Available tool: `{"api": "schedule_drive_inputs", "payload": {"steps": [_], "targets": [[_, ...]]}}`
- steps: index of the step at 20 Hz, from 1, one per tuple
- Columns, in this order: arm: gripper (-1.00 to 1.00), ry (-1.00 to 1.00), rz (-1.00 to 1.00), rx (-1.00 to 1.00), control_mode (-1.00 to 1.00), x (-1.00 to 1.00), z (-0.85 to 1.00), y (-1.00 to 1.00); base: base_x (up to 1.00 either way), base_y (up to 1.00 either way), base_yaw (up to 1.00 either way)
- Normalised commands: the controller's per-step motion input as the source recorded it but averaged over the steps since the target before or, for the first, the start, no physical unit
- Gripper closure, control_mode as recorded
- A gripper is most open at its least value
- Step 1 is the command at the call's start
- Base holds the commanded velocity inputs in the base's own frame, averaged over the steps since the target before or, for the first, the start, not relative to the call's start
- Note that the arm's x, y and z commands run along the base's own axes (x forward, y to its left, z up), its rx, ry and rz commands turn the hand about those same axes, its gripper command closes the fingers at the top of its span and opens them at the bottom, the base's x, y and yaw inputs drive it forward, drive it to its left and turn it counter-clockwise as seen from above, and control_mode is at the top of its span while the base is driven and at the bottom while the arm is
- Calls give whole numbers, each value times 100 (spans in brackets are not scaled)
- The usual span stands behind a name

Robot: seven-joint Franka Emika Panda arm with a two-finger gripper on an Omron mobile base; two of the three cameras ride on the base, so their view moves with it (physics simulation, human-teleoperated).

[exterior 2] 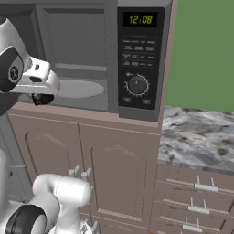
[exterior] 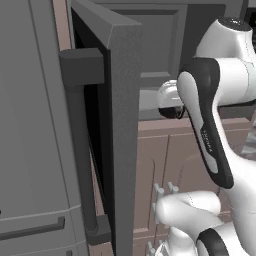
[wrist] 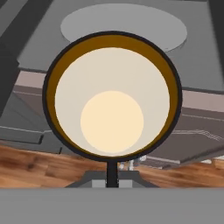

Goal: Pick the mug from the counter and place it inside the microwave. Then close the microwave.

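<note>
The mug (wrist: 112,98) hangs in my gripper (wrist: 112,171), which is shut on it. In the hand view I look straight into its pale cream inside, ringed by a thin black wall. It is held at the front of the microwave's (exterior 2: 137,59) open cavity, over the lip, with the round grey turntable (wrist: 122,24) just beyond. From the right base view the mug (exterior 2: 43,99) shows as a small dark shape under the white hand. The microwave door (exterior: 120,100) stands swung wide open, its bar handle (exterior: 80,150) facing left. The marbled counter (exterior 2: 196,132) lies right of the microwave.
Mauve-brown cabinet fronts (exterior 2: 114,169) sit under the microwave, with drawers and silver handles (exterior 2: 201,187) below the counter. A tall plain grey panel (exterior: 30,125) stands left of the open door. Wooden floor (wrist: 43,168) shows below.
</note>
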Motion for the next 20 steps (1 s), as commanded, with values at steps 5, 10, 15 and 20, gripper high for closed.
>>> {"api": "schedule_drive_inputs", "payload": {"steps": [5, 10, 15, 20], "targets": [[100, 0, 0, 0, -100, 77, -15, 2, 0, 0, 0], [100, -3, 0, 0, -100, 75, -23, 6, 0, 0, 0], [100, -5, 0, 0, -100, 65, -33, 7, 0, 0, 0], [100, 0, 0, 0, -100, 23, -12, 10, 0, 0, 0]]}}
